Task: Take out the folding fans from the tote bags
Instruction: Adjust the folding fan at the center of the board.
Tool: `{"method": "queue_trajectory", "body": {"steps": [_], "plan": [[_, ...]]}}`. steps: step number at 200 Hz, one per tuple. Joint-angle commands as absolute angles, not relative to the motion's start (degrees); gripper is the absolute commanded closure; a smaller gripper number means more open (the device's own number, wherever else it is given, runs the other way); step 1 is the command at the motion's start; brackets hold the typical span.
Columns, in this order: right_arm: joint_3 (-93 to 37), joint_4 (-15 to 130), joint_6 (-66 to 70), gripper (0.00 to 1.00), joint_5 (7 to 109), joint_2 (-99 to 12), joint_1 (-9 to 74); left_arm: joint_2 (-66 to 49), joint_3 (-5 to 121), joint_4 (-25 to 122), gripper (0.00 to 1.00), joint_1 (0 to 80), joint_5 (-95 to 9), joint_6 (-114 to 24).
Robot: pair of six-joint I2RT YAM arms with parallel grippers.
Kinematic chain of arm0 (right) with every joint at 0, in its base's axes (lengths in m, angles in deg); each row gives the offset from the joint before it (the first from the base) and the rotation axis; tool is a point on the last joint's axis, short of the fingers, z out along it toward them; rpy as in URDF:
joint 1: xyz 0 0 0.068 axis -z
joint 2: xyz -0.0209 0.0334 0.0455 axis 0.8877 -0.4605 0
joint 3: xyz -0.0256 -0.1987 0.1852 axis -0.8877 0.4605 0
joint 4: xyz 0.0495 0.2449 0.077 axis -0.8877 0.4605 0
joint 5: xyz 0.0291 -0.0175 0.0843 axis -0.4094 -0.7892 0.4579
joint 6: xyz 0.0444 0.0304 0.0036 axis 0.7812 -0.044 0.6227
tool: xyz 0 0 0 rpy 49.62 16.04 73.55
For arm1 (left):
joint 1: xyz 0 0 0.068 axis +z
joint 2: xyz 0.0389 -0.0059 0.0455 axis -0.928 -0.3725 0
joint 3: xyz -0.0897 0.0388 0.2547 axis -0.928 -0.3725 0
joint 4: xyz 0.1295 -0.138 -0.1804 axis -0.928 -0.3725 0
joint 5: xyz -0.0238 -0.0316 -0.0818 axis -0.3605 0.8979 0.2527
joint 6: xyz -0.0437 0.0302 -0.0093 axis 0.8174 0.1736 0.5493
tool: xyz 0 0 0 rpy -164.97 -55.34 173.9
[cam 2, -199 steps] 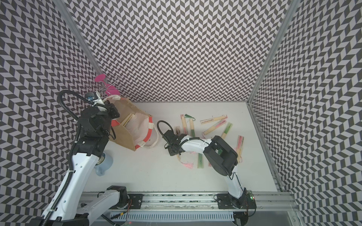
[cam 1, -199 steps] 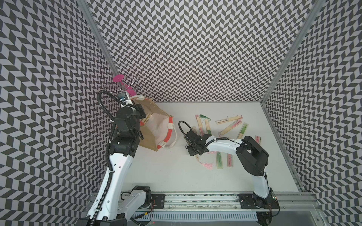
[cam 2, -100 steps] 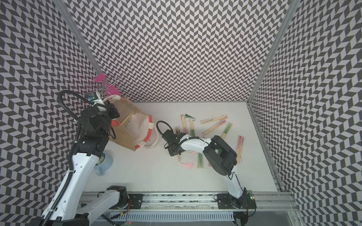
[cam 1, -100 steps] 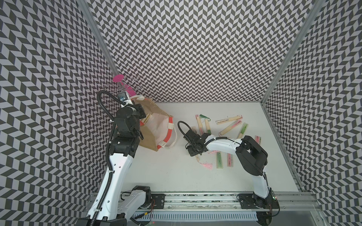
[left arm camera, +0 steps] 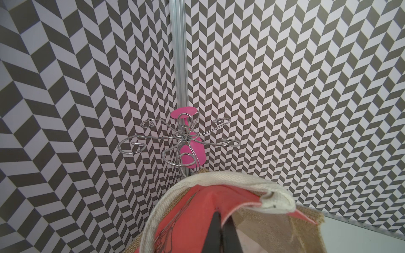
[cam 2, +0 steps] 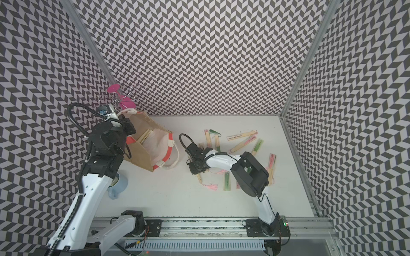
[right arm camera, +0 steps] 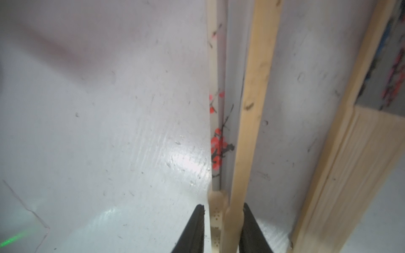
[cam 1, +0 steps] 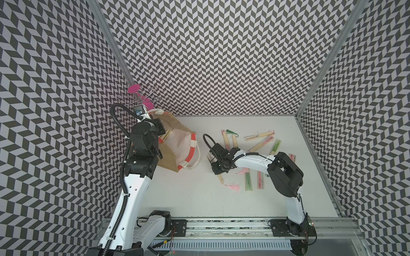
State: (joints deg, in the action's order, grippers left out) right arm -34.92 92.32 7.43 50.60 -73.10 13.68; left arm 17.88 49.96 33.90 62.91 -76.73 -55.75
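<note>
About 10 folding fans (cam 1: 258, 135) lie scattered from the worktop's (cam 1: 188, 199) middle to its right edge; at least 2 are still inside the tote bag (cam 1: 167, 158), tipped near the far left corner. Only the right wrist view shows the right gripper (right arm camera: 222, 208) parted astride a laid fan (right arm camera: 252, 109); only the left wrist view shows the left gripper (left arm camera: 222, 236) pinching the bag's red trim (left arm camera: 197, 210)

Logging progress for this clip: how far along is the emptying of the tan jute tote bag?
Done: roughly ten pale bamboo folding fans lie scattered on the white table. In hand: the right gripper, jaws slightly apart, straddles another fan lying on the table; the left gripper is shut on the red-orange rim of the tan jute tote bag, tilting it open. Left: a few fans show inside the bag.
</note>
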Motion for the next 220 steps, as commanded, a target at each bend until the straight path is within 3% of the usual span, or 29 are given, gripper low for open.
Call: {"method": "queue_trajectory", "body": {"steps": [1,58,101,133,177,198,220], "plan": [[-37.4,89.9,7.8,0.68,52.0,-75.2,14.3,19.6,50.3,37.2,1.0,63.3,-77.2,-55.4],[-41.4,90.7,7.6,0.69,52.5,-78.7,15.2,19.6,50.4,37.2,1.0,63.3,-77.2,-55.5],[-41.5,90.8,7.7,0.79,52.1,-78.4,15.2,19.6,50.2,37.4,1.0,63.3,-77.2,-55.4],[-41.3,90.4,7.9,1.0,52.1,-78.6,15.2,19.6,50.0,37.5,1.0,63.3,-76.9,-55.2],[-35.8,80.8,11.5,1.0,66.9,-75.4,15.2,19.6,50.1,37.5,1.0,63.4,-77.1,-55.4],[-34.2,78.5,13.6,1.0,67.8,-73.3,15.8,19.7,50.1,37.5,1.0,63.4,-76.9,-55.4],[-34.8,80.6,14.2,0.86,64.4,-74.4,17.0,19.6,50.3,37.5,1.0,63.4,-76.3,-55.3]]}}
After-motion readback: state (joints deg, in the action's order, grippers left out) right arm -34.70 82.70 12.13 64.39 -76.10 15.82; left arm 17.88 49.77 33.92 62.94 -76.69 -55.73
